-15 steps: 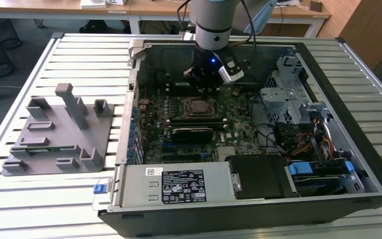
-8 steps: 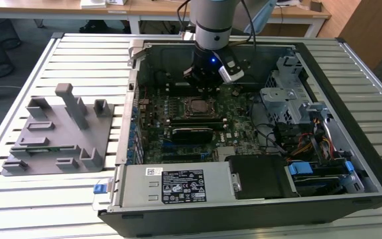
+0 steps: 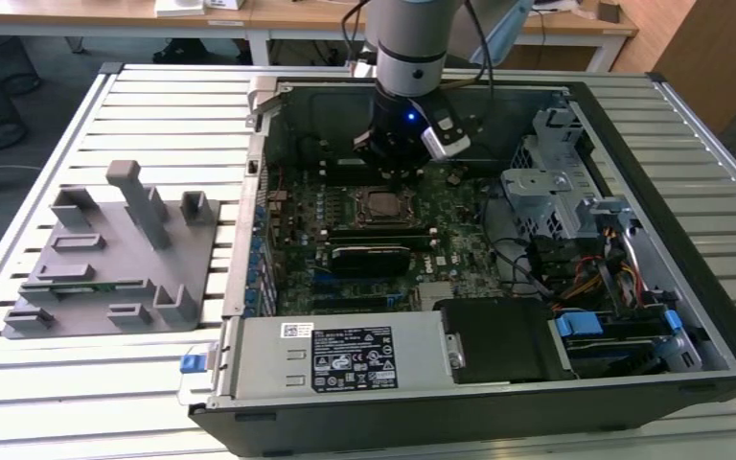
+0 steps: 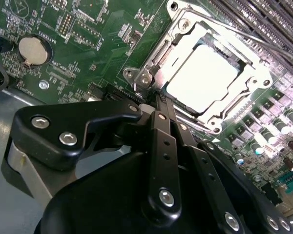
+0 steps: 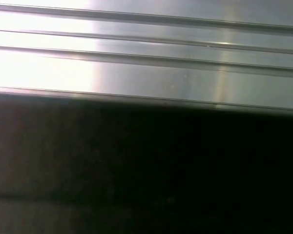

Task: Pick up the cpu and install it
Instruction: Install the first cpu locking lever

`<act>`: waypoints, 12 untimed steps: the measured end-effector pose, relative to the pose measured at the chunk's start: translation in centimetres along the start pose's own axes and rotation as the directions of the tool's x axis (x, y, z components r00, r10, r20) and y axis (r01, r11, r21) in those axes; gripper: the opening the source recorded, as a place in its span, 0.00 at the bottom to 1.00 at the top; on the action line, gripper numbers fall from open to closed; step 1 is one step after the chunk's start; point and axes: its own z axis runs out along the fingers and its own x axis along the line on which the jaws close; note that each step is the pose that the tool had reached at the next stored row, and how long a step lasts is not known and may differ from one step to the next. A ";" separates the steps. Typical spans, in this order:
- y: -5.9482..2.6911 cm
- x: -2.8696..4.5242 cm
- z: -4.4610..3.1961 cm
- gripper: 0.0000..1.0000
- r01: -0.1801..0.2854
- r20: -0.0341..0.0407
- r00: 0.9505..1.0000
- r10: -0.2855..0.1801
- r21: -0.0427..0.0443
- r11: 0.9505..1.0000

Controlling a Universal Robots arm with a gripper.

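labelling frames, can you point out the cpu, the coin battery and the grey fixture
cpu (image 4: pixel 205 83): second wrist view, middle of its pale metal top.
coin battery (image 4: pixel 33 49): second wrist view, its round face.
grey fixture (image 3: pixel 100 268): exterior view, its flat base.

gripper (image 4: pixel 158 100) fingertips' gap hidden by its own linkage, socket frame (image 4: pixel 151 63) corner covered

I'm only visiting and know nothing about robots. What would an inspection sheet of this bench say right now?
Surface: slatted metal table.
Job's things: cpu lies seated in the socket frame on the motherboard of the open computer case.
Clutter: grey plastic fixture on the table, at the exterior view's left of the case.
Claw: claw hangs just beside the socket, holding nothing.
Cables: coloured wire bundle inside the case.
Surroundings: wooden desks behind.
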 end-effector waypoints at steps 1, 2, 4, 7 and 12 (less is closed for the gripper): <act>0.00 0.00 0.10 0.11 0.000 0.000 1.000 0.000 0.001 1.000; 0.01 -0.01 0.20 0.11 0.000 0.000 1.000 0.000 0.002 1.000; 0.02 -0.03 0.32 0.11 0.000 0.000 1.000 0.000 0.001 1.000; -0.04 -0.02 0.27 0.11 0.000 0.000 1.000 0.000 -0.009 1.000; -0.03 -0.01 0.23 0.11 0.000 0.001 1.000 0.000 -0.066 0.998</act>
